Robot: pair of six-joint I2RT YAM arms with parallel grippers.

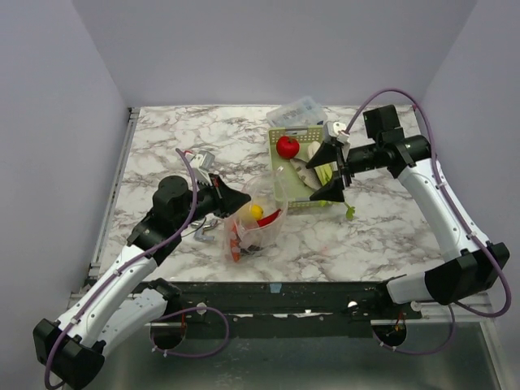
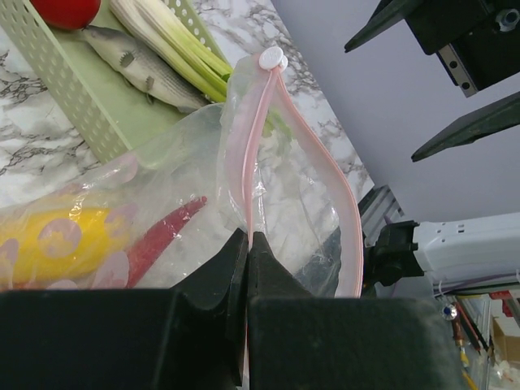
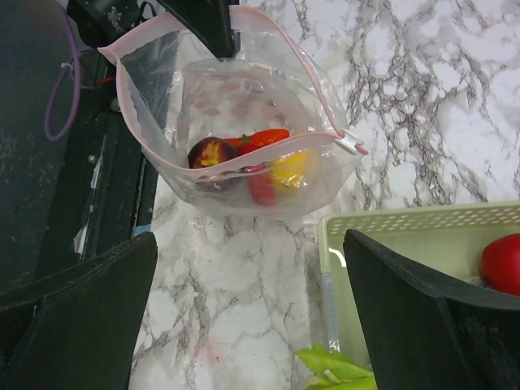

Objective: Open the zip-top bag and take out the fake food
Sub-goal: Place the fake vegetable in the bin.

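Note:
The clear zip-top bag (image 1: 258, 227) stands on the marble table with its mouth wide open. My left gripper (image 1: 237, 199) is shut on its pink zip strip (image 2: 253, 162), pinching one lip; the white slider (image 2: 270, 57) sits at the far end. Inside the bag (image 3: 236, 89) lie a yellow lemon (image 3: 292, 166), a red chili (image 3: 268, 136), a dark purple beet (image 3: 207, 153) and an orange carrot (image 1: 235, 244). My right gripper (image 1: 333, 171) is open and empty, above the basket's near right side, pointing at the bag. A red round fruit (image 1: 287, 147) and a pale green leek (image 2: 175, 41) lie in the basket.
The pale green slotted basket (image 1: 280, 191) stands right of the bag and also holds a toy fish (image 2: 142, 61). A clear rigid box (image 1: 296, 112) lies behind it. Small grey items (image 1: 199, 158) lie at the left. Green leaves (image 1: 350, 213) hang over the basket's near right corner.

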